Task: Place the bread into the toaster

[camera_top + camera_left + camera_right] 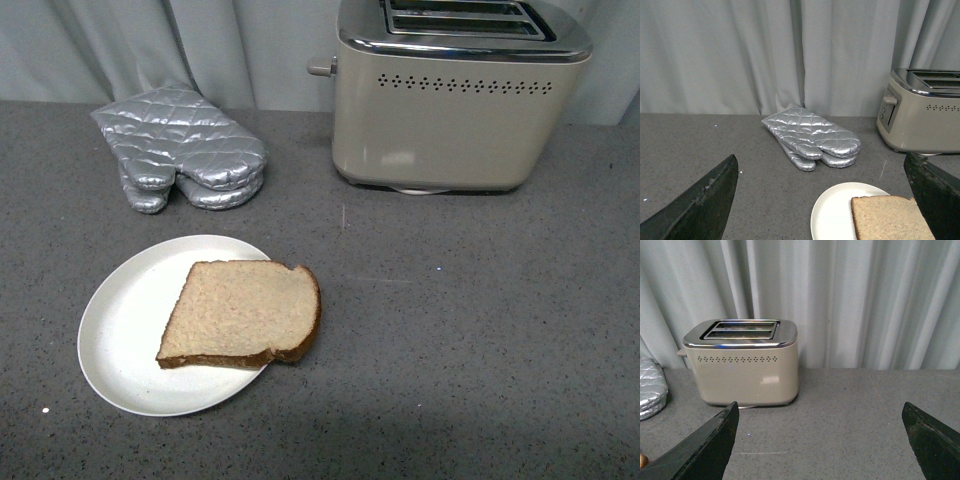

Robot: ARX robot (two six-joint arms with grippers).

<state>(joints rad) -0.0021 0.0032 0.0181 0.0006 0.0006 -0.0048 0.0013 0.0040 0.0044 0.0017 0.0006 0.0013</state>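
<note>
There is one slice of bread (240, 315), one white plate (120, 335) and one toaster (450, 125). The toaster has two slots (465, 20) in its top, one band of small dotted vents (465, 85) along its side and one knob (321, 67). The silver oven mitts (180, 145) look to be two, stacked together.

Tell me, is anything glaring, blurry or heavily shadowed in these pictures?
Front view: soft, even light; the silver quilted oven mitt glints, the light brown bread slice casts only a thin shadow. Left wrist view: the dark jaws close to the lens look soft-edged, the mitt sharp. Right wrist view: the boxy cream toaster shows a pale glare patch on its side.
</note>
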